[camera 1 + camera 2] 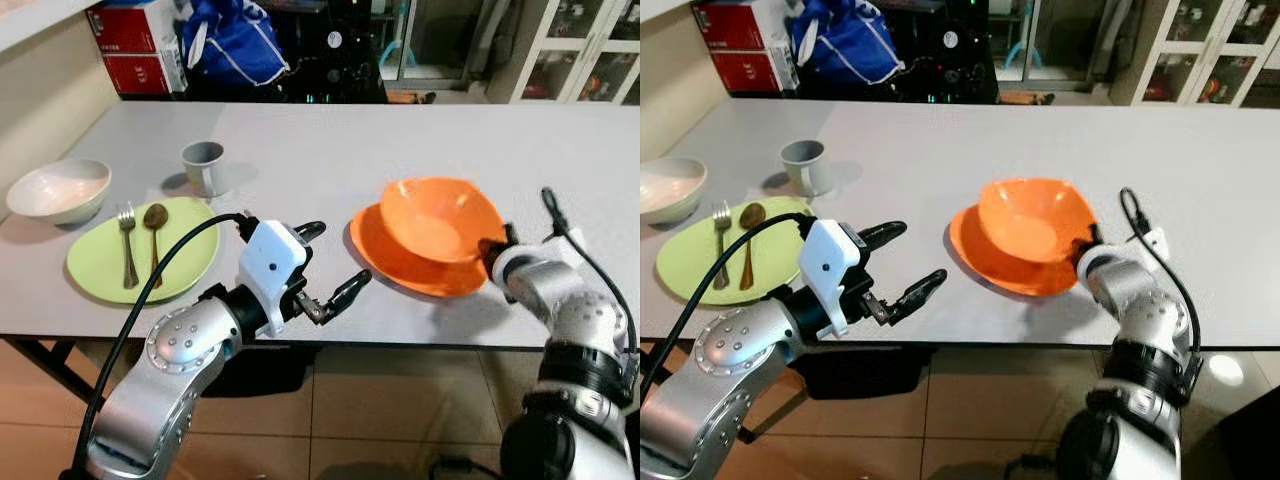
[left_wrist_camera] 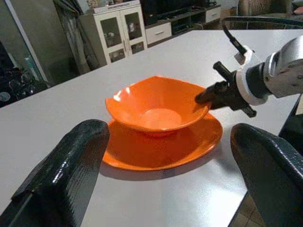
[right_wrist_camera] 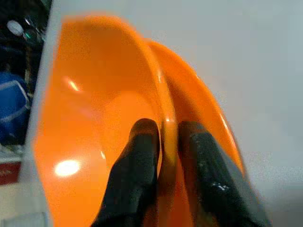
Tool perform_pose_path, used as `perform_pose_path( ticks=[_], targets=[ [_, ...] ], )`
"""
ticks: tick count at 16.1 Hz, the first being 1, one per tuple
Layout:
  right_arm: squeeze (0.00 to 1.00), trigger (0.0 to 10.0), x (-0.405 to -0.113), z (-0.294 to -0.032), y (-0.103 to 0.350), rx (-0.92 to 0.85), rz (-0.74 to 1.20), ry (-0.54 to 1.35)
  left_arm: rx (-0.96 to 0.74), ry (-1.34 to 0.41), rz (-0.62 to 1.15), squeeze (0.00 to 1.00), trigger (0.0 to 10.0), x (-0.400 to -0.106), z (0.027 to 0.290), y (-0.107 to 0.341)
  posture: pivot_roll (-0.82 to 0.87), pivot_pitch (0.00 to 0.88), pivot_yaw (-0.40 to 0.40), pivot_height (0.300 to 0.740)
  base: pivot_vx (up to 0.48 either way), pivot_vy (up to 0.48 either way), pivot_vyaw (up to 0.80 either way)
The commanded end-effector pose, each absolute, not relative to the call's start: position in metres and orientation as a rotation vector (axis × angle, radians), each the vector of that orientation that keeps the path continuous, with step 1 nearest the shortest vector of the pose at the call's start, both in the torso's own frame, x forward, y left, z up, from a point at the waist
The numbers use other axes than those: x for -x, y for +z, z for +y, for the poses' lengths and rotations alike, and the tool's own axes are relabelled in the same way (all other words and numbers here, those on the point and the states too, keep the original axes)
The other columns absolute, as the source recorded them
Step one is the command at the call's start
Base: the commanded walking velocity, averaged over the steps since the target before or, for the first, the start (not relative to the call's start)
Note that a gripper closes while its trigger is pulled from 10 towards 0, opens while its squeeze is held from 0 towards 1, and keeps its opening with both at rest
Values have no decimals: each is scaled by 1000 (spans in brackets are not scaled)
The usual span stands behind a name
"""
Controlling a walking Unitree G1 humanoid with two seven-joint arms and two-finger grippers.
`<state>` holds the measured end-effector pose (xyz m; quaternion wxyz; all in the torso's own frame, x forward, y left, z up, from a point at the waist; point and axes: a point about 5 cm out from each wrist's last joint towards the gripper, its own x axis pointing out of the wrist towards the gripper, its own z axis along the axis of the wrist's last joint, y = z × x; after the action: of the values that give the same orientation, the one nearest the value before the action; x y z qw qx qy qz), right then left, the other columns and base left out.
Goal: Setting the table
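Observation:
An orange bowl [image 1: 440,215] sits on an orange plate [image 1: 385,255] near the front of the grey table [image 1: 330,140]. My right gripper [image 1: 492,252] is shut on the bowl's near right rim; in the right wrist view one finger [image 3: 137,161] is inside the bowl and the other outside. My left gripper [image 1: 340,253] stands open just left of the plate, by the table's front edge, with nothing in it. On the left lies a green plate [image 1: 100,270] with a fork [image 1: 127,245] and a spoon [image 1: 155,235] on it.
A grey cup [image 1: 204,165] stands behind the green plate, and a white bowl [image 1: 60,190] lies at the far left. Red boxes [image 1: 135,45] and a blue bag [image 1: 235,40] are beyond the table's far edge. A white cabinet [image 1: 590,50] stands at the back right.

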<state>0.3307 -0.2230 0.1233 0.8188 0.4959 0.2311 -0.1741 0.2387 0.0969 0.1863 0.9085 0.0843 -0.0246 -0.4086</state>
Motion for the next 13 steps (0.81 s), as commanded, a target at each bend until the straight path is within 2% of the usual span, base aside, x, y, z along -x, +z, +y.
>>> perform_pose_path(
  ticks=[1, 8, 9, 11, 12, 13],
  targets=[
    [1000, 10000, -329, -220, 128, -1037, 502, -362, -188, -840, -71, 0, 10000, -242, 96, 190, -13, 0, -1, 740, 0, 0, 0],
    [1000, 10000, -324, -224, 151, -1010, 427, -323, -206, -815, -107, 0, 10000, -255, 96, 193, -37, 0, 31, 740, 0, 0, 0],
    [0, 10000, -322, -224, 157, -989, 423, -311, -209, -804, -115, 0, 10000, -255, 95, 193, -24, 0, 12, 740, 0, 0, 0],
    [0, 10000, -308, -223, 165, -919, 406, -321, -216, -690, -91, 0, 10000, -257, 105, 191, -14, 0, 0, 740, 0, 0, 0],
    [0, 10000, -299, -220, 172, -857, 399, -294, -201, -601, -56, 0, 10000, -260, 113, 191, -7, 0, -12, 740, 0, 0, 0],
    [0, 10000, -288, -220, 180, -761, 387, -280, -185, -508, -94, 0, 10000, -263, 120, 196, -3, 0, -21, 740, 0, 0, 0]
  ],
)
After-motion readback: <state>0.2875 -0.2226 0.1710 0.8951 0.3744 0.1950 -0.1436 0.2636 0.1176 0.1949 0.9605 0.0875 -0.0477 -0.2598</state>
